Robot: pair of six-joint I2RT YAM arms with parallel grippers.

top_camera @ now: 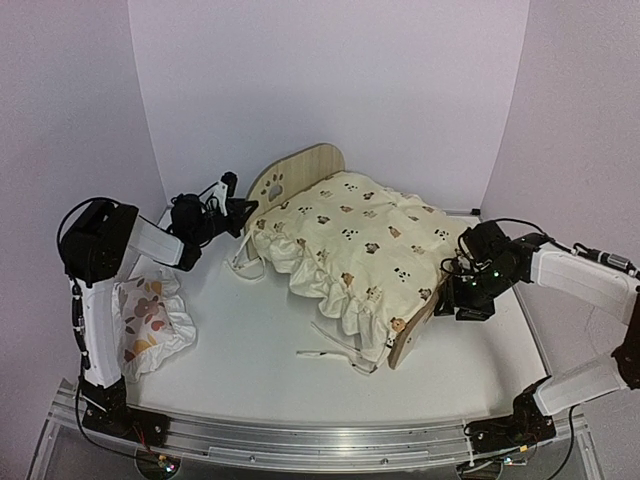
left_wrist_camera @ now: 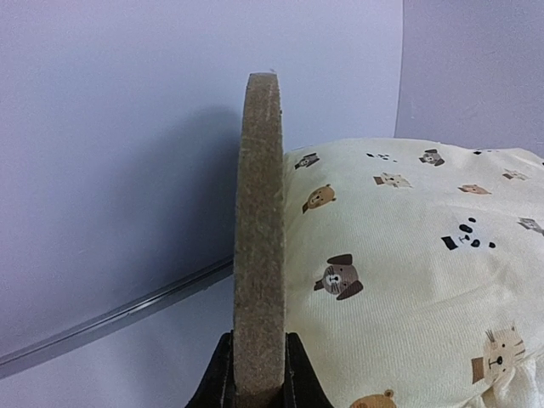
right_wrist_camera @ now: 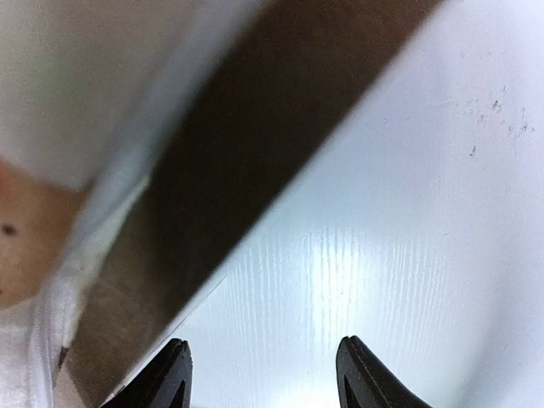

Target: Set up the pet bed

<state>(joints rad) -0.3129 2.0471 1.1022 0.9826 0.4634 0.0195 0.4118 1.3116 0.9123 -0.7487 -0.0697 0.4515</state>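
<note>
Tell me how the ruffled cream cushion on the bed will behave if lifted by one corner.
Likely floppy: the cushion sags over the pet bed edge in soft folds. Probably light, being puffy cloth. Its loose ties may trail and snag on the frame.

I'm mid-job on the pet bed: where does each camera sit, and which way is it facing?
Top external: above and behind the bases, looking down on the table, pet bed and cushion; both arms, left tool and right tool show.
Left wrist: on that wrist, looking along its fingers at the headboard edge they pinch.
Right wrist: facing down at the table beside the blurred footboard; two parted fingertips show.
Shared: headboard and cushion appear in top and left wrist views.
</note>
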